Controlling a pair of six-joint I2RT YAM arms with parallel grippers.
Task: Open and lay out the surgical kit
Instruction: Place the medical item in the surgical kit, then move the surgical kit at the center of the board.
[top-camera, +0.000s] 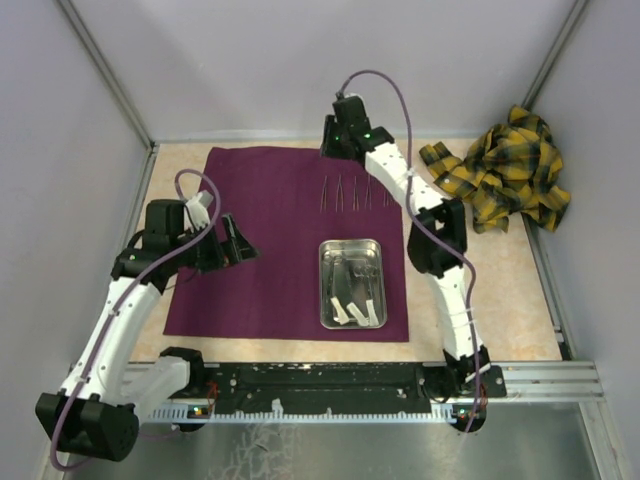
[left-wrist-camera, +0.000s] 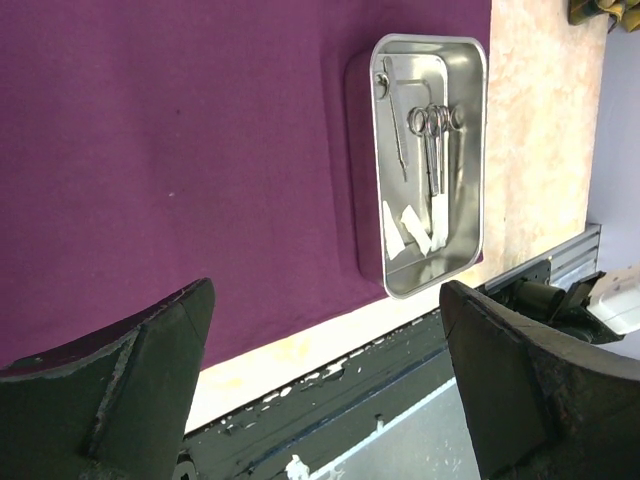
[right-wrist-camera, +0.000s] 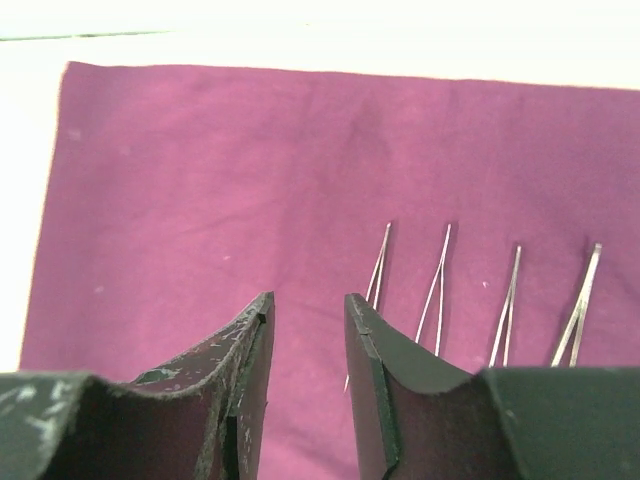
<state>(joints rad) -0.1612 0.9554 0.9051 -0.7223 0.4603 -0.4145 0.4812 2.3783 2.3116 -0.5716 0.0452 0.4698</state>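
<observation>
**Right gripper** (right-wrist-camera: 308, 300): upper centre of the top view, high over the far part of the cloth. Jaws part-way apart with a narrow gap and nothing between them.

**Forceps** (right-wrist-camera: 437, 285): five in a row, side by side and apart, four of them just right of the right gripper's fingers in its wrist view.

**Cloth wrap** (top-camera: 270, 220): dark purple, spread flat at mid-frame.

**Steel tray** (top-camera: 323, 290): lower right of the cloth. It holds scissors (left-wrist-camera: 437, 150), a thin probe-like tool and white pieces (left-wrist-camera: 415, 230).

**Left gripper** (top-camera: 238, 243): left of frame above the cloth, jaws at full spread, empty.

**Plaid cloth** (top-camera: 505, 170): crumpled at upper right, off the wrap.

**Step, judged:** laying-out is part done, as five forceps are already laid out.

**Next move, judged:** reach to the tray and make a fine pinch on a thin instrument lying flat on steel.
</observation>
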